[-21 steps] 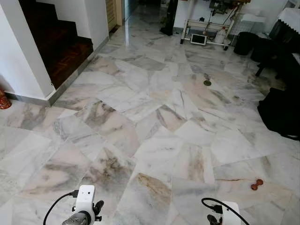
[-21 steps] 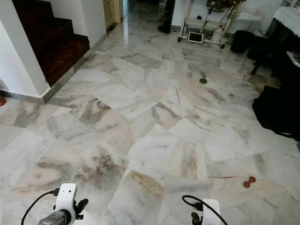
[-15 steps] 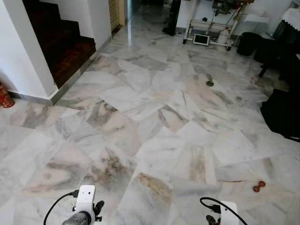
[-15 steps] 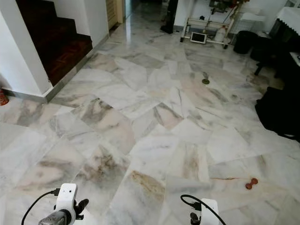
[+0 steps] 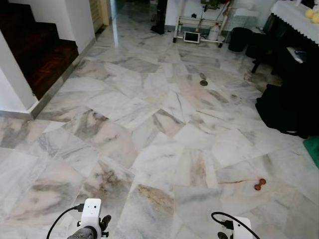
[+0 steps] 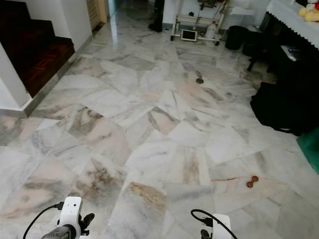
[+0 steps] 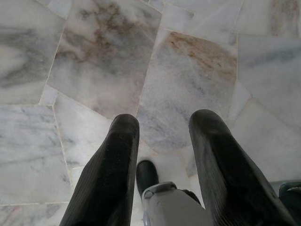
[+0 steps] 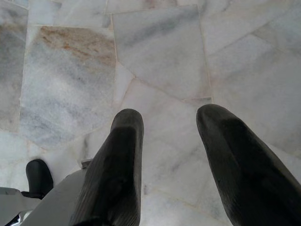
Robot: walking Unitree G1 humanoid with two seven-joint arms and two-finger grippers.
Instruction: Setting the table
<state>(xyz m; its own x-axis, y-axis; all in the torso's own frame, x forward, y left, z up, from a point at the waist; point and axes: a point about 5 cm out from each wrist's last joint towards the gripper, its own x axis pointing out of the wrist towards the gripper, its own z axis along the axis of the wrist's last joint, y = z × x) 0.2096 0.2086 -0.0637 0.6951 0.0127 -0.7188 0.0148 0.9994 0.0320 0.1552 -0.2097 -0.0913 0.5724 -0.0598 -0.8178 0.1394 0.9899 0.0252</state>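
Note:
A table [image 5: 294,11] with a white lace cloth stands at the far right, with yellow items [image 6: 310,12] on it. Both arms hang low over a marble floor [image 5: 159,124]; the left wrist [image 5: 90,219] and right wrist [image 5: 239,229] show at the bottom edge of the eye views. In the left wrist view my left gripper [image 7: 164,125] is open, with only floor tiles between its fingers. My right gripper [image 8: 169,117] is likewise open and holds nothing.
Dark wooden stairs [image 5: 35,55] rise at the left behind a white wall. A black bag [image 5: 286,112] sits by the table, a green mat [image 5: 313,149] beside it. A small brown object [image 5: 259,184] lies on the floor at right. A white rack [image 5: 199,25] and black bin [image 5: 239,39] stand far back.
The whole picture has shifted left, so the camera has turned right. The clothed table and green mat have come into view. Both arms hang as before.

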